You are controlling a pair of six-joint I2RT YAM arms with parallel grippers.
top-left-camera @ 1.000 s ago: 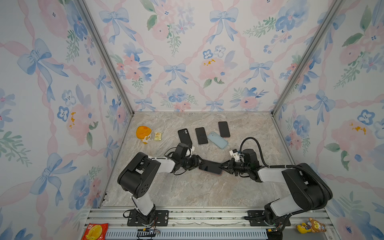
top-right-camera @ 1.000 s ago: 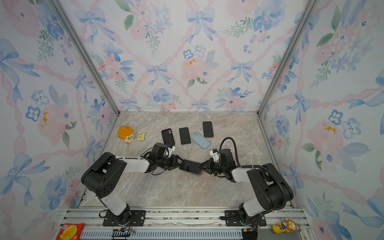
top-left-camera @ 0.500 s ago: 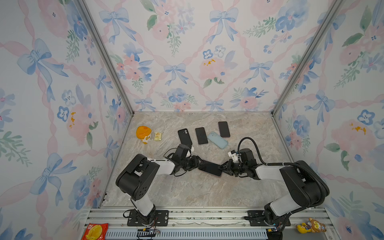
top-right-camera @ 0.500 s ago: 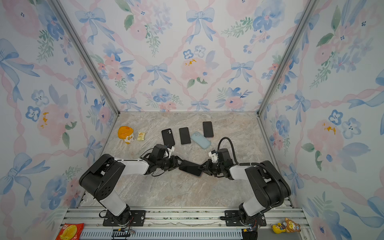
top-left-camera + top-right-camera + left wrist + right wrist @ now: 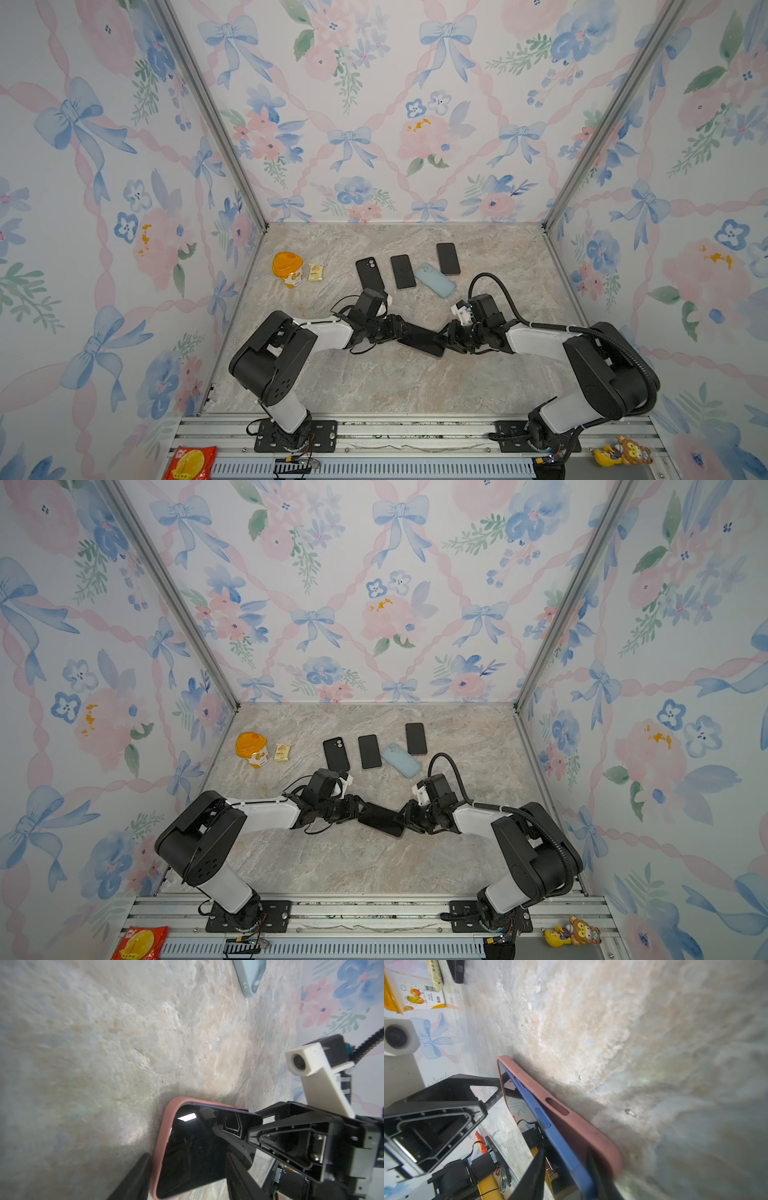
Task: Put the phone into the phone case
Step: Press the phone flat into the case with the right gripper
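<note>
Marble tabletop (image 5: 374,382), phone (image 5: 420,338) diagonal, tilted in case (image 5: 571,1126)

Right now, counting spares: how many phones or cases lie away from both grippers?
4, in a back row: a black one with camera lenses, a dark slab, a tilted light blue one, and a dark pink-edged one. None looks hidden.

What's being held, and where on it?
The left gripper clamps the pink phone case across its long edges near one end; right gripper: at the phone's other end, cannot tell whether holding or opening.
</note>
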